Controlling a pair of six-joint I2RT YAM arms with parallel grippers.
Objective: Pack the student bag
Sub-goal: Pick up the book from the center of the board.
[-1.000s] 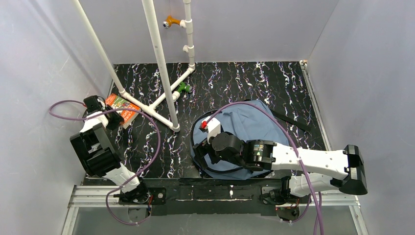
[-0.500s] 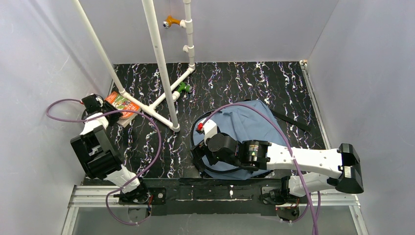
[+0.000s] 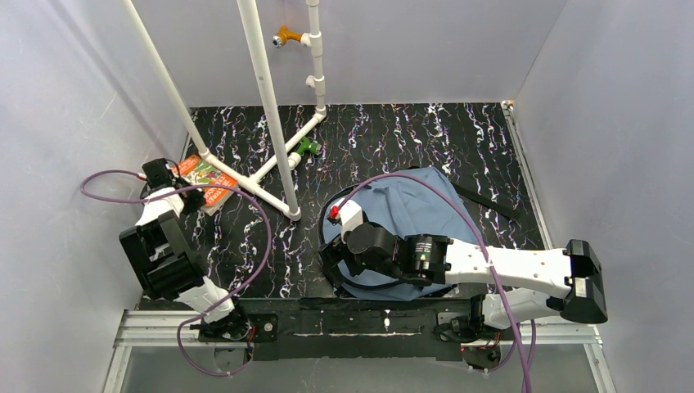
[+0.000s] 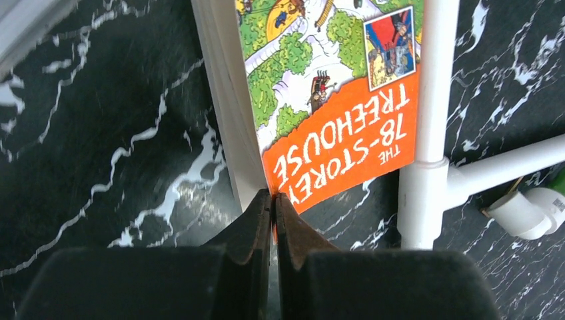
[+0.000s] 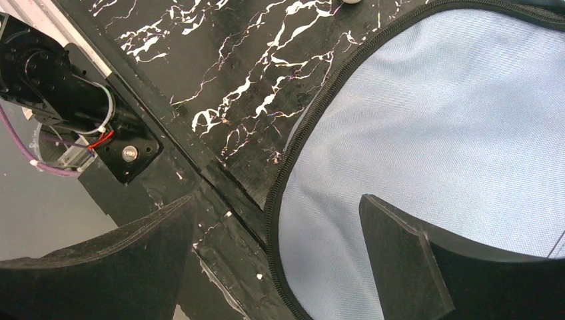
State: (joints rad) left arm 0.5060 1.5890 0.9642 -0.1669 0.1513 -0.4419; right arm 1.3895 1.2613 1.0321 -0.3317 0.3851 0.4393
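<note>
Orange book [image 3: 203, 178] at nine o'clock, corner pinched by left claw [image 4: 272, 197], not yet packed; right claw [image 5: 276, 208] gapes wide over blue bag [image 3: 409, 205].

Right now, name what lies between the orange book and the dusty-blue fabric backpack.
Top view: a white plastic pipe frame at the book's edge, then bare black marbled tabletop up to the backpack.

Left arm [image 3: 164, 254] was folded at the elbow, reaching forward; left gripper [image 4: 273, 197] jaws were pressed together. Right arm [image 3: 499, 266] lay stretched leftward, right gripper [image 5: 276, 200] facing down, jaws spread wide.
</note>
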